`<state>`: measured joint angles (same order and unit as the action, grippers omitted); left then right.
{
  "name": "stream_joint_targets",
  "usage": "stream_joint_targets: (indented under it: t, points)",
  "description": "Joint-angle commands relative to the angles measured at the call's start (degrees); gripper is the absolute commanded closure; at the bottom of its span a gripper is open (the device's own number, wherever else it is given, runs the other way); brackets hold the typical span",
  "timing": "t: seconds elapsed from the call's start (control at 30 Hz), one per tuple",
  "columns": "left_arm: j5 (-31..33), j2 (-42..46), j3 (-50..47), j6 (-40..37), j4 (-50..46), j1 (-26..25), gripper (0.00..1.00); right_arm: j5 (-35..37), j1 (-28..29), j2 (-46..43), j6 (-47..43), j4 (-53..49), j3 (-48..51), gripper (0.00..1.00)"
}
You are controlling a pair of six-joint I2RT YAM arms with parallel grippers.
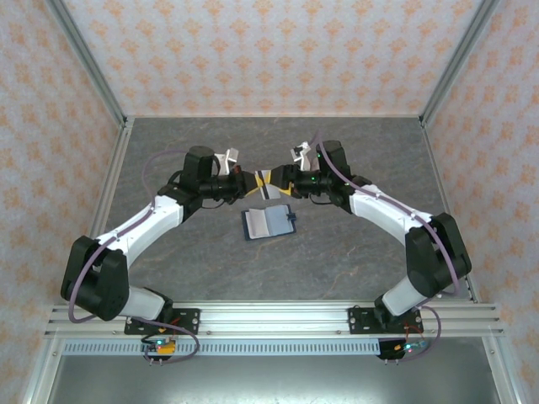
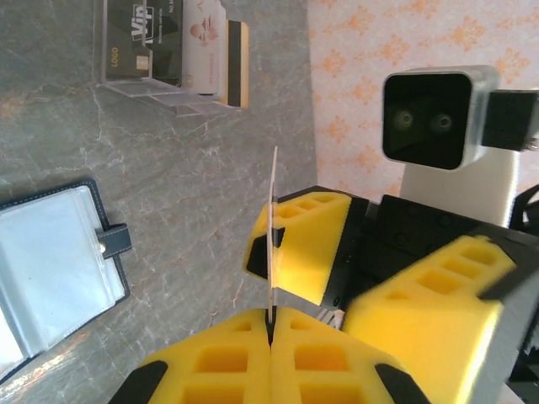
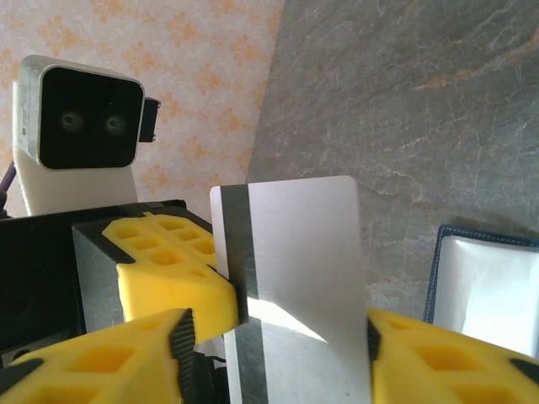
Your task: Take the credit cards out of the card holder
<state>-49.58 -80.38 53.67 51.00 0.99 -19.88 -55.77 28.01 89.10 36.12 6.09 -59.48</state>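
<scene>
The small navy-blue folding card holder [image 1: 269, 221] lies open like a book on the grey, marble-patterned table top [image 1: 354, 252]. It sits near the middle, just on the near side of the spot where the two arms meet. Its paler grey-blue inner sleeves face up, and a small dark tab [image 2: 114, 240] sticks out from one edge. Above the table, the left gripper [image 2: 271, 313] has its yellow ribbed fingers [image 2: 210, 366] pressed together on a thin white card with a dark stripe down one side [image 3: 295, 261]. In the left wrist view the card appears edge-on, rising straight out from between the closed fingertips. The right gripper [image 3: 280, 324] comes at the same card from the opposite side. Its two yellow fingers stand apart with the card's flat face between them, one finger close to each long edge. They do not press on the card but only flank it. One finger of the left gripper overlaps the striped side of the card in the right wrist view. Farther back on the table, apart from the card holder, rests an overlapping cluster of cards [image 2: 173, 46]: a black one lettered VIP, a white one and one with a tan band.
</scene>
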Motion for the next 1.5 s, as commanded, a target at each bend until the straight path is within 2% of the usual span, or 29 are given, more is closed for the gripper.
stream_joint_targets:
  t: [0.0,0.23,0.3,0.4,0.47,0.57,0.67,0.77,0.93,1.07,1.2,1.47]
  points:
    - [-2.6,1.5,-1.4,1.2,2.8,-0.2,0.97,-4.0,0.2,-1.6,0.8,4.3,0.1,0.58]
    - [-1.9,1.7,-2.2,1.0,1.3,0.1,0.96,-0.7,0.2,-3.4,-1.4,0.1,-0.8,0.91]
    - [0.4,2.2,-1.1,-1.1,-3.5,0.1,0.83,2.3,0.2,-3.8,-3.2,-3.4,-1.6,0.96]
    - [9.9,4.0,1.3,-6.6,-15.0,0.2,0.46,10.7,0.1,-4.6,-7.6,-10.8,-3.7,1.0]
    - [18.5,5.5,1.9,-7.6,-20.2,0.2,0.27,18.1,0.1,-5.1,-10.3,-16.8,-5.6,1.0]
    - [26.8,7.3,1.7,-8.1,-24.4,0.4,0.12,31.0,0.0,-4.8,-13.3,-24.6,-9.5,1.0]
    - [34.5,8.5,1.8,-10.8,-28.8,0.6,0.04,43.4,0.0,-2.5,-15.1,-32.1,-14.1,1.0]
    - [40.8,9.3,2.5,-15.0,-34.4,1.3,0.0,51.1,-0.3,1.6,-15.8,-36.9,-18.8,1.0]
    - [44.0,11.1,1.7,-20.0,-38.8,2.8,0.0,60.3,-0.7,9.5,-16.6,-43.2,-27.7,1.0]
    - [47.7,12.8,0.7,-22.2,-41.1,2.9,0.0,64.4,-0.7,16.8,-16.8,-48.4,-35.9,1.0]
    - [48.6,13.5,0.5,-21.9,-41.9,2.9,0.0,66.2,-1.2,22.3,-15.6,-51.8,-41.9,1.0]
    - [48.4,14.8,-0.1,-21.9,-41.3,2.9,0.0,65.4,-1.7,30.6,-15.4,-56.6,-50.5,1.0]
